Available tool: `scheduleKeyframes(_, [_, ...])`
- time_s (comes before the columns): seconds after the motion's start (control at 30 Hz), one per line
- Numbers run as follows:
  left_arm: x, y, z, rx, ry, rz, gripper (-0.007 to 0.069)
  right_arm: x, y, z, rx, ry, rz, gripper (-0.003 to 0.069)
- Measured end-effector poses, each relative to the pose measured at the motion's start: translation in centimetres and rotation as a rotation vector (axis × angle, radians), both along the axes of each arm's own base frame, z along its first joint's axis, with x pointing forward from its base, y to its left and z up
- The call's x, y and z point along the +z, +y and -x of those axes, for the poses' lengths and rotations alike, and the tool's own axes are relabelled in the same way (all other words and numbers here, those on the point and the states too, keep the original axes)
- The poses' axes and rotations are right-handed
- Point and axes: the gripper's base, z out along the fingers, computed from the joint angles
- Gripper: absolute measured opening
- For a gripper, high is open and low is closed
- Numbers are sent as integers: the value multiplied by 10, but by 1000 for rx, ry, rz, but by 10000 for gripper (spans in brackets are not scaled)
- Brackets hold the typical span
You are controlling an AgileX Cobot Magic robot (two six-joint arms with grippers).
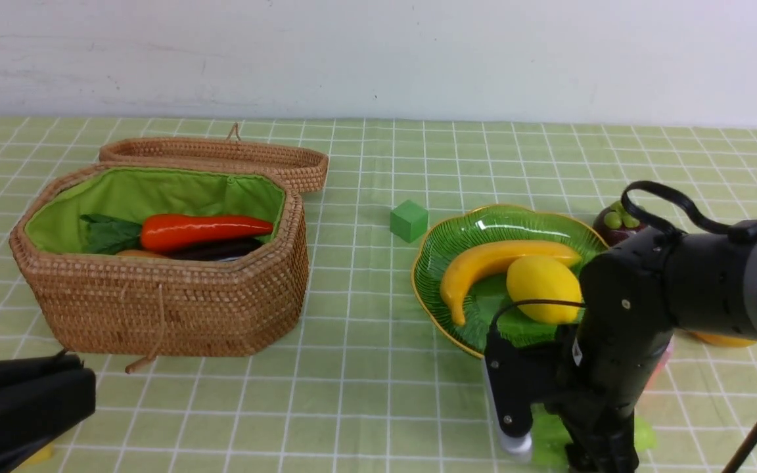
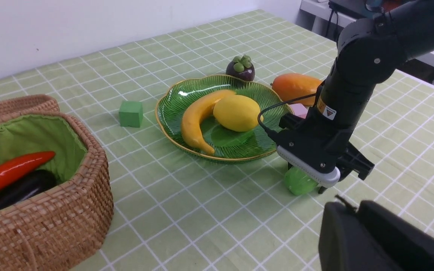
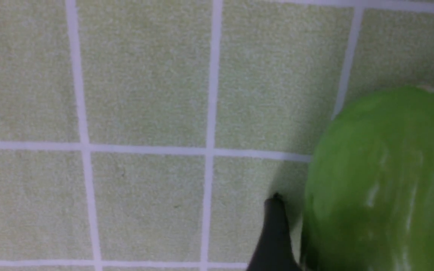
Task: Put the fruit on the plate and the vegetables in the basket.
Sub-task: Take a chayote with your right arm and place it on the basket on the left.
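Note:
The wicker basket (image 1: 155, 309) at left holds the carrot (image 1: 201, 230), the eggplant (image 1: 221, 250) and a sliver of potato (image 1: 134, 253). The green plate (image 1: 464, 236) holds the banana (image 1: 483, 263) and the lemon (image 1: 543, 288). The mangosteen (image 1: 617, 222) stands behind the plate. The mango (image 2: 294, 86) lies to the plate's right, mostly hidden by my right arm in the front view. My right gripper (image 1: 582, 453) is low over the light green gourd (image 2: 298, 182), open, with one finger (image 3: 273, 237) just beside it. My left gripper (image 1: 83, 374) is shut and empty at front left.
The basket lid (image 1: 221, 157) lies open behind the basket. A green cube (image 1: 409, 221) sits between the basket and the plate. A pink cube (image 2: 299, 110) lies by the plate behind my right arm. Something small and yellow (image 1: 40, 453) shows under my left gripper.

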Motion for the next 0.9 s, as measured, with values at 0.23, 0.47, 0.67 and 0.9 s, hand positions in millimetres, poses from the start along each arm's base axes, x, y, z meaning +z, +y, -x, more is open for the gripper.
scheduleKeyframes(0.23, [0,0,0,-2,3,-2,47,2,5,7,-70,67,-22,437])
scheduleKeyframes(0.47, [0,0,0,-2,4,-3,47,54,28,21,-337,161,-107,437])
scheduleKeyframes(0.67, [0,0,0,-1,2,-2,46,107,20,12,-579,10,-183,437])
scheduleKeyframes(0.9, [3,1,-2,16,-28,15,46,119,11,-11,-779,-126,-312,437])
